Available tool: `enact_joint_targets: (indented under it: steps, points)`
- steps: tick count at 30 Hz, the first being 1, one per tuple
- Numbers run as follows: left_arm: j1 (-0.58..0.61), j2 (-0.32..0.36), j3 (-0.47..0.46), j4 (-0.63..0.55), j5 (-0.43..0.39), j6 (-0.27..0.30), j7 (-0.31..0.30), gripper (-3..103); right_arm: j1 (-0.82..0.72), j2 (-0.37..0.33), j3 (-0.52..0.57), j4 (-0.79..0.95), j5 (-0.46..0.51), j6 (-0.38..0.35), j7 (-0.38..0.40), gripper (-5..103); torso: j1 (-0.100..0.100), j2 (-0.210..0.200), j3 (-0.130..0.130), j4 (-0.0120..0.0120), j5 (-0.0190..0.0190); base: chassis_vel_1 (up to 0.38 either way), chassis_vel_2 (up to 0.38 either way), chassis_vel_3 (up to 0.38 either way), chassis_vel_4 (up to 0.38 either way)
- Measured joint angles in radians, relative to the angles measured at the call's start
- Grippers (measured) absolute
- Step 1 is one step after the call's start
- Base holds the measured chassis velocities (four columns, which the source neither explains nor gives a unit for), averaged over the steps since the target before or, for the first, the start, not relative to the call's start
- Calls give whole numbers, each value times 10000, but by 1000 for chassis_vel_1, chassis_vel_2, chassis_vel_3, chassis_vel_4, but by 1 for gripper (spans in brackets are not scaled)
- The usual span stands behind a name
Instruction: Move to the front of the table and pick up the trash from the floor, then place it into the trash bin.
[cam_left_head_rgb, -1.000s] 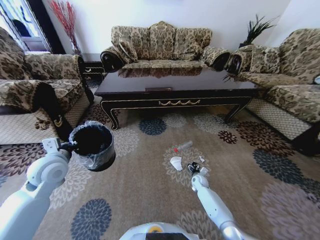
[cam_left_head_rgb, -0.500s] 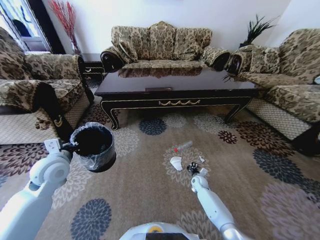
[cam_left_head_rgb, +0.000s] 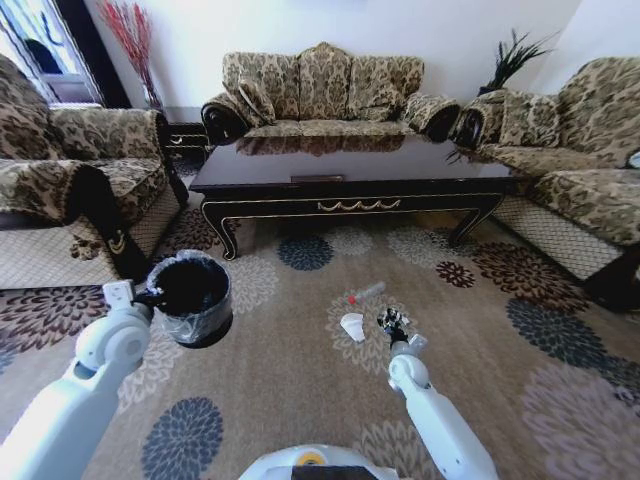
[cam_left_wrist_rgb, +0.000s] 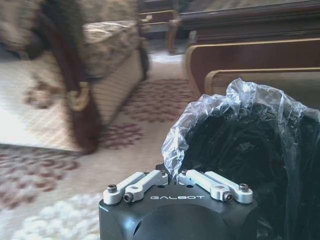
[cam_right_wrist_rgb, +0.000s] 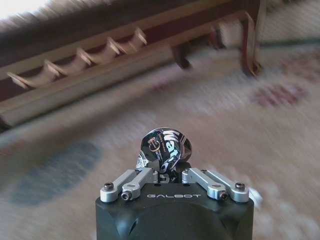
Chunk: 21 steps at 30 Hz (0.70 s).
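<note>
Right wrist view: the dark shiny crumpled wrapper (cam_right_wrist_rgb: 165, 149) is pinched in the right gripper (cam_right_wrist_rgb: 171, 176), lifted off the patterned carpet (cam_left_head_rgb: 290, 370). The black lined bin (cam_left_head_rgb: 192, 296) is clamped by the left gripper (cam_left_wrist_rgb: 177, 176). A shallow pinch could let the wrapper slip.

Long dark brown wooden coffee table (cam_left_head_rgb: 350, 170): glossy, mirror-like top. Black round bin's clear plastic liner (cam_left_wrist_rgb: 240, 130): thin, crinkled, shiny. Dark crumpled foil-like wrapper (cam_right_wrist_rgb: 164, 149): glossy, printed. Patterned tan floor carpet (cam_left_head_rgb: 280, 370): matt, woven. Crumpled white paper cup (cam_left_head_rgb: 352, 326): matt.

bright daylight, window upper left | glare on table (cam_left_head_rgb: 350, 165) | fisheye edges | wrist backgrounds blurred
</note>
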Motion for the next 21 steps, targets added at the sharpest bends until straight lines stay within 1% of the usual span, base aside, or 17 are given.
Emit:
enact_joint_targets:
  steps: [2, 3, 4, 6, 7, 8, 10, 11, 13, 15, 17, 19, 20, 21]
  points:
    - [-6, -86, 430, 89, 700, -418, 940, 4, -196, -644, -302, 1101, -162, 465, -210, 15, 0, 0, -1, 0, 0, 0, 0, 0, 0]
    - [-6, -86, 430, 89, 700, -418, 940, 4, -196, -644, -302, 1101, -162, 465, -210, 15, 0, 0, -1, 0, 0, 0, 0, 0, 0]
    - [-41, -80, 689, 183, 904, -672, 1265, 4, -240, -935, -432, 1520, -189, 711, -372, 15, 0, 1, -1, 3, 1, 0, 0, 0, 0]
    - [-179, -70, 1218, 377, 963, -1024, 1645, 4, -205, -1364, -707, 2136, -184, 1062, -625, 15, 0, 1, -1, 1, -1, 0, 0, 0, 0]
    - [-179, -70, 1218, 377, 963, -1024, 1645, 4, -205, -1364, -707, 2136, -184, 1062, -625, 15, 0, 1, -1, 1, -1, 0, 0, 0, 0]
    - [-343, -115, 1643, 557, 967, -1182, 1756, 4, -107, -1621, -897, 2519, -135, 1243, -806, 15, 0, 1, 0, -1, 1, 0, 0, 0, 0]
    - [-540, -235, 2056, 732, 969, -1277, 1818, 4, -3, -1857, -1110, 2920, -109, 1432, -1074, 15, 0, 1, 0, 4, 1, 0, 0, 0, 0]
    - [-540, -235, 2056, 732, 969, -1277, 1818, 4, -3, -1857, -1110, 2920, -109, 1432, -1074, 15, 0, 1, 0, 4, 1, 0, 0, 0, 0]
    - [-863, -478, 2637, 952, 921, -1394, 1901, 4, 103, -2118, -1380, 3346, -263, 1683, -1441, 15, 0, 1, 0, 3, -3, 0, 0, 0, 0]
    - [-953, -549, 2779, 1010, 911, -1426, 1926, 4, 130, -2186, -1483, 3465, -364, 1760, -1534, 15, 0, 1, 0, 2, -2, 0, 0, 0, 0]
    - [-1231, -756, 3207, 1188, 870, -1517, 1981, 4, 211, -2301, -1754, 3704, -725, 1994, -1724, 15, 0, 1, 0, 1, 1, 0, 0, 0, 0]
    - [-1435, -930, 3600, 1317, 712, -1559, 1981, 4, 310, -2336, -1977, 3763, -1413, 2319, -1953, 15, 0, 1, 0, 1, 0, 0, 0, 0, 0]
    - [-1435, -930, 3600, 1317, 712, -1559, 1981, 4, 310, -2336, -1977, 3763, -1413, 2319, -1953, 15, 0, 1, 0, 1, 0, 0, 0, 0, 0]
    - [-1568, -1055, 3924, 1373, 484, -1565, 1911, 4, 408, -2339, -2177, 3725, -1993, 2634, -2224, 15, 0, 1, 0, 1, 0, 0, 0, 0, 0]
